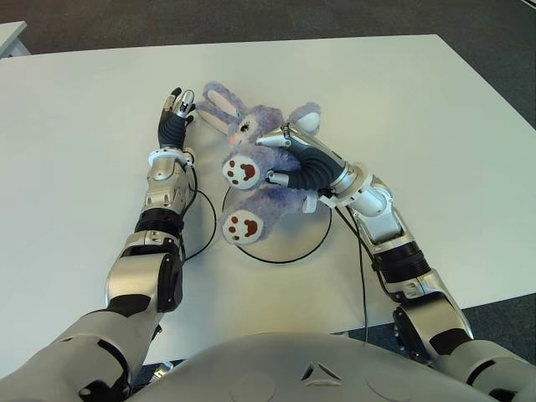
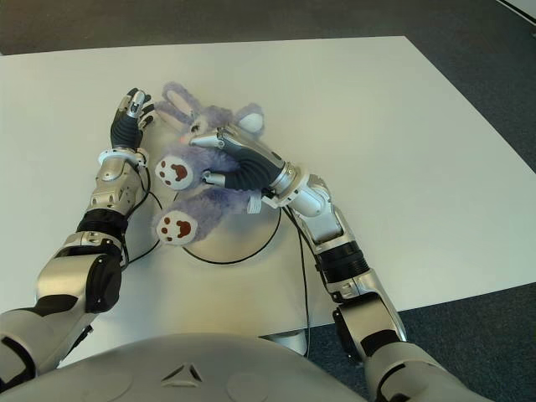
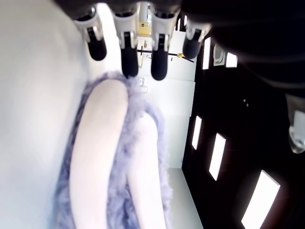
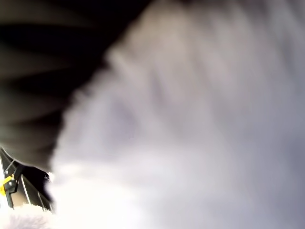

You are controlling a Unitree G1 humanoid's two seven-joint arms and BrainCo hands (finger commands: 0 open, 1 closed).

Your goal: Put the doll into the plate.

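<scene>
The right hand [image 1: 293,159] grasps the purple doll [image 1: 251,180], which lies over the plate [image 1: 293,243] rim at its 10 o'clock. The left hand [image 1: 174,117], fingers extended and released, shows at the doll's 9 o'clock beside its ears.

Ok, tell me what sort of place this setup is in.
Probably an office or lab room: a plain white table on dark carpet, bare apart from the plush doll held by the right hand above the plate.

Both eye views look forward and down from the head onto the same white tabletop [image 1: 435,126], from slightly offset spots. The left wrist view looks past its black-tipped fingers [image 3: 129,57] at the fluffy purple rabbit doll [image 3: 114,157]. The right wrist view sits pressed against its fur.
</scene>
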